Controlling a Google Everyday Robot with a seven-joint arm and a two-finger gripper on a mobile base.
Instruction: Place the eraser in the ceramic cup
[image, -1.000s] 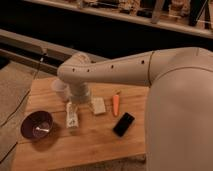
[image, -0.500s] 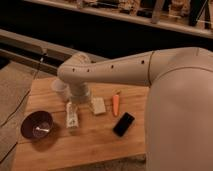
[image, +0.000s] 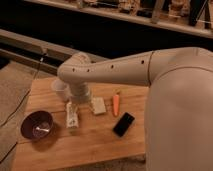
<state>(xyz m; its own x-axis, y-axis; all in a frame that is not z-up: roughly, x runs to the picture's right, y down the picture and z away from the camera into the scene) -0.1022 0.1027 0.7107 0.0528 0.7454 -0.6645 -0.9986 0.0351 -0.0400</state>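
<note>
The eraser (image: 124, 124), a flat glossy black slab, lies on the wooden table (image: 95, 145) right of centre, below the carrot. The ceramic cup (image: 59, 90), small and whitish, stands at the back left, partly hidden by my arm. My white arm crosses the view from the right and bends down near the cup. My gripper (image: 73, 115) hangs below the wrist, well above the table, just in front of the cup and well left of the eraser.
An orange carrot (image: 116, 103) lies above the eraser. A pale beige block (image: 98, 105) sits between the gripper and the carrot. A wide dark purple bowl (image: 36, 125) stands at the front left. A dark rail and shelf run behind the table.
</note>
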